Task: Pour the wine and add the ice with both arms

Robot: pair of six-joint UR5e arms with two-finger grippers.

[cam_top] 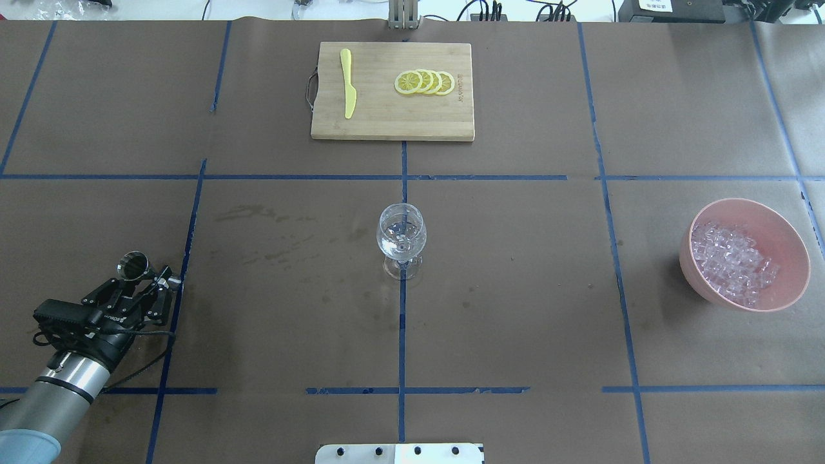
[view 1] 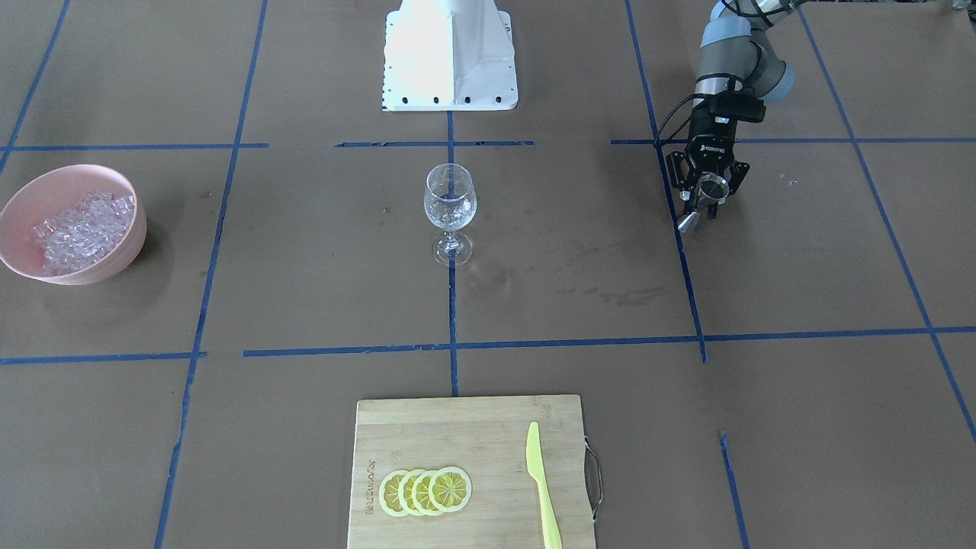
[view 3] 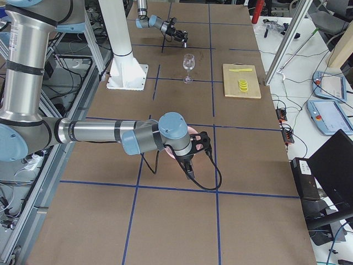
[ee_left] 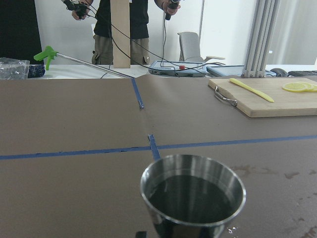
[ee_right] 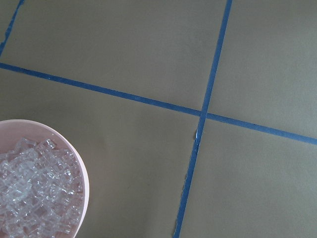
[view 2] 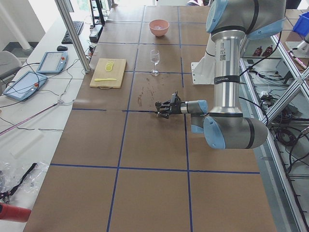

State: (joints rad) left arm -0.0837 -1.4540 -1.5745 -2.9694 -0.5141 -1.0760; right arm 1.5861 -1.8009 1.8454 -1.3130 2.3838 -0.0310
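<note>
The left claw (cam_top: pixel 143 274) is part open around a small metal cup (cam_top: pixel 133 263), standing on the brown surface (cam_top: pixel 515 290) at the near left in the overhead view, beside a blue tape line (cam_top: pixel 187 245). The left wrist view looks straight over the cup's round rim (ee_left: pixel 193 196). Its inside is dark and shiny, and I cannot tell whether it holds any liquid. A clear wine glass (cam_top: pixel 401 235) stands upright in the middle of the surface on a tape line, well apart from the cup. The ice (cam_top: pixel 731 261), a heap of small clear cubes, lies in a pink bowl (cam_top: pixel 796 258) at the right side of the overhead view, far from the glass. The right claw (view 3: pixel 188 165) shows only in the side view from the robot's right. It hangs low on the end of the right arm (view 3: pixel 99 132), close to the bowl, and it is open. The right wrist view looks down on bare surface with the bowl's rim (ee_right: pixel 81 173) and some cubes in its lower left corner. At the far edge lies a wooden cutting board (cam_top: pixel 387 119) with four overlapping lemon slices (cam_top: pixel 425 82) and a yellow knife (cam_top: pixel 348 90) to their left.
</note>
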